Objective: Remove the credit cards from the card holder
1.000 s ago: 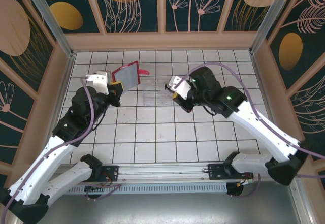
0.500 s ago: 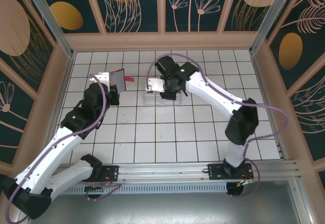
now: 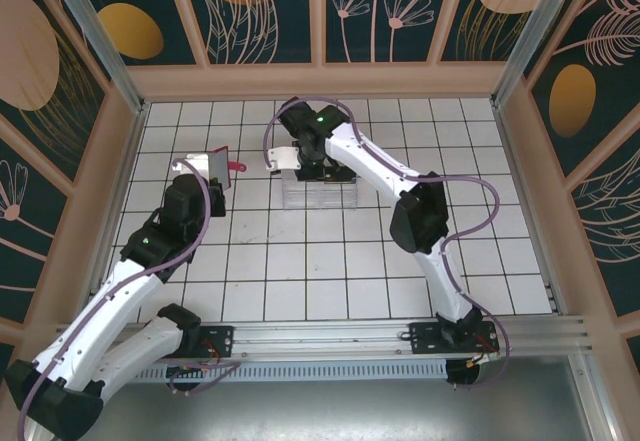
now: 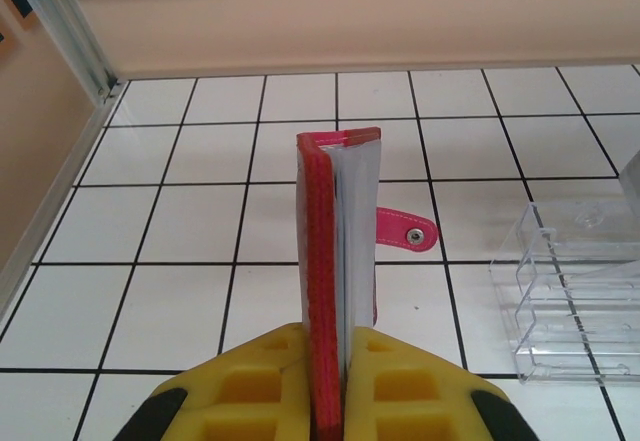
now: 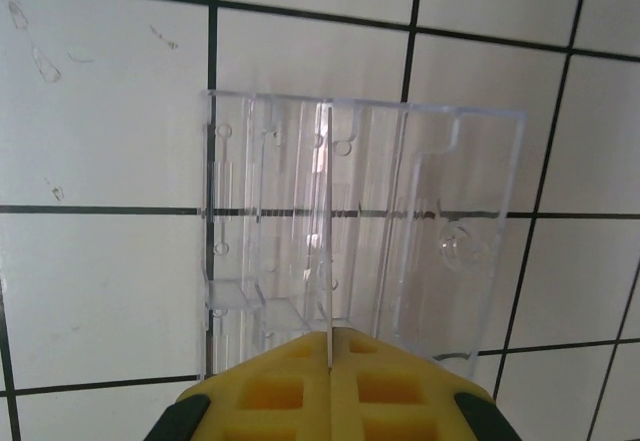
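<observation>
Left wrist: left pincer [image 4: 338,366] clamps card holder [image 4: 320,231] bottom edge (upright).

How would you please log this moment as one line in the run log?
left gripper: shut on card holder, held upright | right gripper: shut, over clear tray | clear tray: right of card holder

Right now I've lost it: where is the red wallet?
In the top view the wallet stands on edge in the left gripper, left of the clear tray.

Clear glossy plastic tray [image 5: 420,211], card holder [image 4: 318,291] — grainy red
</observation>
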`<control>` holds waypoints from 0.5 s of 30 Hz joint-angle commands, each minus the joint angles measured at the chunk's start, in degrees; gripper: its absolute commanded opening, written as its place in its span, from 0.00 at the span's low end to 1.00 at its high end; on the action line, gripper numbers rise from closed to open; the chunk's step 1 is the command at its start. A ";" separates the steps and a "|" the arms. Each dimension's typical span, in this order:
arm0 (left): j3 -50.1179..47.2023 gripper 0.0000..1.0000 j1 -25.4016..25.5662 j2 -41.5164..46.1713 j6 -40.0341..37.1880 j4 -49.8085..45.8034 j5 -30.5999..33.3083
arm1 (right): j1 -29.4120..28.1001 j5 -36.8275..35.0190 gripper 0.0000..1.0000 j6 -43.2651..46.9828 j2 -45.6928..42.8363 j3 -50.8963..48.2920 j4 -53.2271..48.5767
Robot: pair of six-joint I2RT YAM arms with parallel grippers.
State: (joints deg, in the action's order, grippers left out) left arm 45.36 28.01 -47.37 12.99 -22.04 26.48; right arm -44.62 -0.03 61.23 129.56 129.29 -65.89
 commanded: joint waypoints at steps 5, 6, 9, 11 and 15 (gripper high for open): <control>-0.91 0.00 -0.24 1.23 -3.23 3.51 1.78 | 0.37 -2.57 0.00 1.33 2.84 3.07 -2.67; -0.90 0.00 -0.25 1.23 -3.30 3.58 1.55 | 0.32 -2.93 0.00 1.28 3.13 3.00 -2.50; -1.13 0.00 -0.24 1.19 -3.49 3.59 1.08 | 0.33 -2.96 0.00 1.52 3.58 2.80 -1.98; -1.09 0.00 -0.29 1.22 -3.59 3.59 1.17 | 0.32 -2.96 0.00 1.70 4.04 2.80 -1.88; -1.30 0.00 -0.25 1.27 -3.85 3.55 1.43 | 0.24 -2.60 0.00 1.70 4.56 2.30 -2.09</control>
State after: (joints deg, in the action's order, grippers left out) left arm 44.53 28.01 -46.92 10.44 -20.58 26.94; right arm -44.56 -1.65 61.67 132.44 130.41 -66.39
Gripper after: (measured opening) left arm 0.093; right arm 0.049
